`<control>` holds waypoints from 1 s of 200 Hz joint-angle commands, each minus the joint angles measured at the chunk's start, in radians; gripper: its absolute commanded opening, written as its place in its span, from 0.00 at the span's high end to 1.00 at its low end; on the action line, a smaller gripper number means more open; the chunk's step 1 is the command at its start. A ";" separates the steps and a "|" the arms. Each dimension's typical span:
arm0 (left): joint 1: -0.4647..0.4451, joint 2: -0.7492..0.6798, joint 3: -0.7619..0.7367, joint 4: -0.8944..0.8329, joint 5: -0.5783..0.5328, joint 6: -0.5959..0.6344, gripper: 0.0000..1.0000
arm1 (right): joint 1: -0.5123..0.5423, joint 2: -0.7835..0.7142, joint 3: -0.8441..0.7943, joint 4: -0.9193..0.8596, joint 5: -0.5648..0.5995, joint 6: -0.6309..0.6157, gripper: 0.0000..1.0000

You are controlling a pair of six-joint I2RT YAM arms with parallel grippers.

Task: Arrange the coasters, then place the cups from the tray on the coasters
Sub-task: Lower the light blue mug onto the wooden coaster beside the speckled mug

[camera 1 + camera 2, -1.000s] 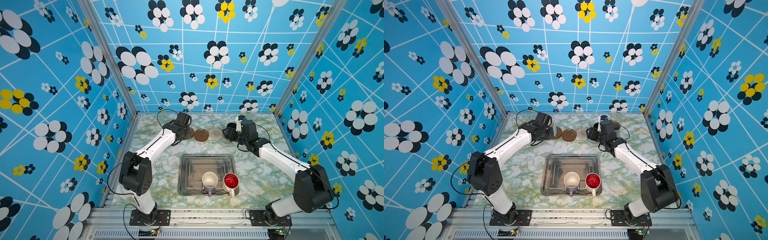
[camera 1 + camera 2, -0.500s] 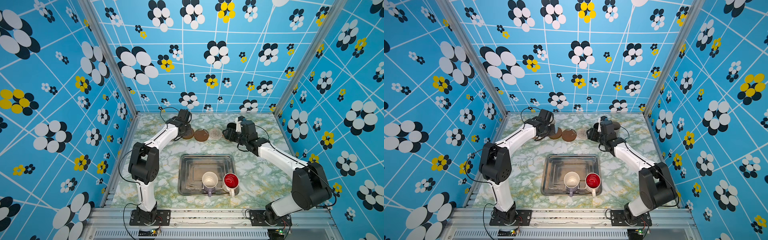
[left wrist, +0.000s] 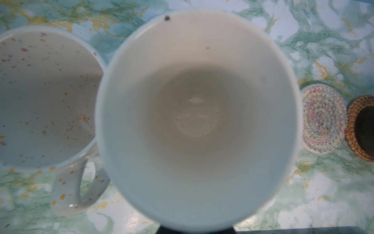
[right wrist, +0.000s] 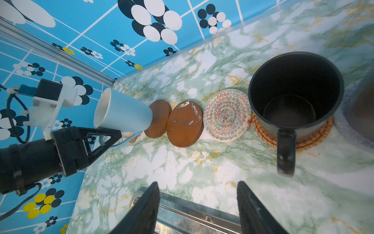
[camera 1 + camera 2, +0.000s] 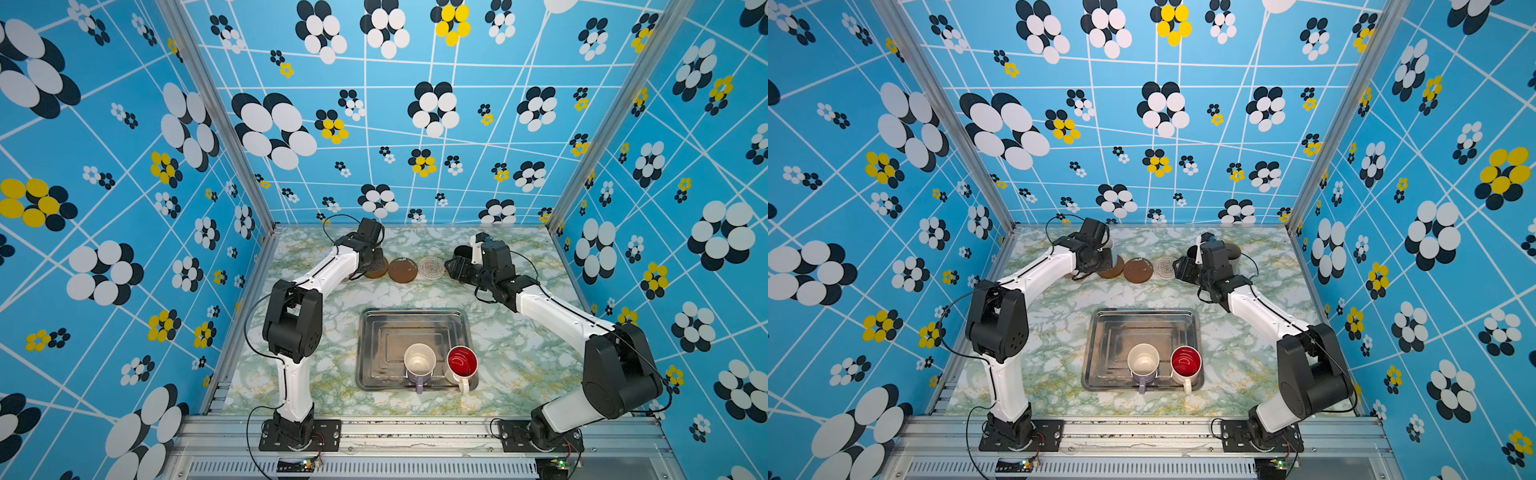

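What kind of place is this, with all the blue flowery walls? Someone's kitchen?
Probably not a home: it looks like a robot test booth. Blue flower-print walls box in a marble-look table, and two robot arms are bolted to a metal rail at its front.

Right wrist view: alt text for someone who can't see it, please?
The left pincer holds a light blue ceramic mug at a brown wooden disc coaster, first in a row with a scuffed brown disc, a white crochet round and a tan rattan mat bearing a black mug. The right pincer is open, empty.
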 commanded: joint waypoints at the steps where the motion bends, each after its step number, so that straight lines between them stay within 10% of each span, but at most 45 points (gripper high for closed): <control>1: 0.007 0.017 0.050 0.064 0.005 0.015 1.00 | -0.008 0.014 0.008 -0.001 -0.014 -0.008 0.37; 200: 0.008 0.051 0.062 0.054 -0.026 0.026 1.00 | -0.009 0.038 0.017 0.002 -0.040 0.000 0.37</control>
